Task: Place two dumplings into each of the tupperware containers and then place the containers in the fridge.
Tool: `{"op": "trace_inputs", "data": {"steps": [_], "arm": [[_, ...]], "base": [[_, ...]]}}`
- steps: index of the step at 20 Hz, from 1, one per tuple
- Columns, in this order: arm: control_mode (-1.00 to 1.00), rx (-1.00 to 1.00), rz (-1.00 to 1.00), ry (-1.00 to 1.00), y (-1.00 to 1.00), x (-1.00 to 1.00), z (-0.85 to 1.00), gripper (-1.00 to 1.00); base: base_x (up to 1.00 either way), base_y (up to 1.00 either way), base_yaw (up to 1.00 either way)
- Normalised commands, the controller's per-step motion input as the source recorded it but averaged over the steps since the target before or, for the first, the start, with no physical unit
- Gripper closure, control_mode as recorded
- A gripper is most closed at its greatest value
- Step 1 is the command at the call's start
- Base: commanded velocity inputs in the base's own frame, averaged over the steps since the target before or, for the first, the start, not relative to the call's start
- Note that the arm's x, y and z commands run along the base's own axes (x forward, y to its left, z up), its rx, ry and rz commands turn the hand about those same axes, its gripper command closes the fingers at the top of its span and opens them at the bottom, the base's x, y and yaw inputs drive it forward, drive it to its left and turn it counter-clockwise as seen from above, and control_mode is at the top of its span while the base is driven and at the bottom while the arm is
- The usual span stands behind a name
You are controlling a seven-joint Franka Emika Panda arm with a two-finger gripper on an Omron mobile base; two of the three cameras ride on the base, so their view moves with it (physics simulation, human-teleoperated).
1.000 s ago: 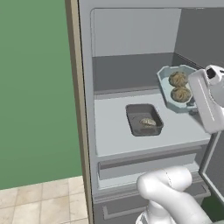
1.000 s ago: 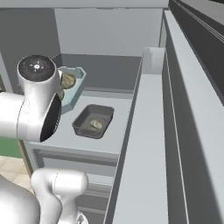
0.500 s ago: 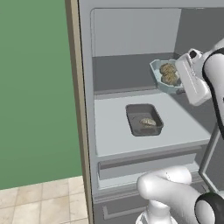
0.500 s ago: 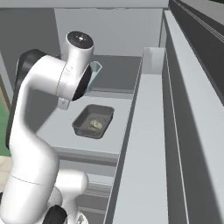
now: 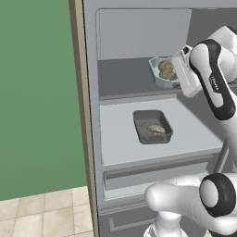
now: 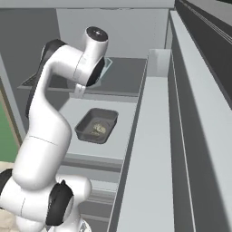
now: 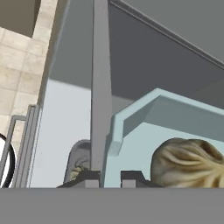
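A: Dumplings, how many do we count in the fridge (image 5: 139, 139)?
B: Two in the blue container (image 5: 163, 73) at the upper shelf, at least one in the grey container (image 5: 152, 126) on the shelf below.
A: And our gripper (image 7: 110, 176)?
B: Clamped on the blue container's rim

Kitchen (open fridge (image 5: 139, 134), tiled floor (image 5: 41, 213))
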Motion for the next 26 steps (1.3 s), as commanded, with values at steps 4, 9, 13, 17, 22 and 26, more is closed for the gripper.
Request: {"op": "trace_inputs", "data": {"steps": [4,9,13,17,22,26], "arm": [[-1.0,0.0,0.0,0.02,0.0,0.54,-0.23,1.0],[-1.0,0.0,0.01,0.03,0.0,0.19,-0.48,1.0],[-1.0,0.0,0.0,0.03,0.0,0.14,-0.22,1.0],[-1.0,0.0,0.0,0.01,0.0,0.32,0.0,1.0],[-1.0,0.0,0.0,0.0,0.0,0.37,-0.01,1.0],[-1.0,0.0,0.0,0.0,0.0,0.14,-0.01,-1.0]], "base": [[0.0,0.0,0.0],[0.0,0.0,0.0],[0.0,0.0,0.0],[0.0,0.0,0.0],[0.0,0.0,0.0],[0.0,0.0,0.0]]}}
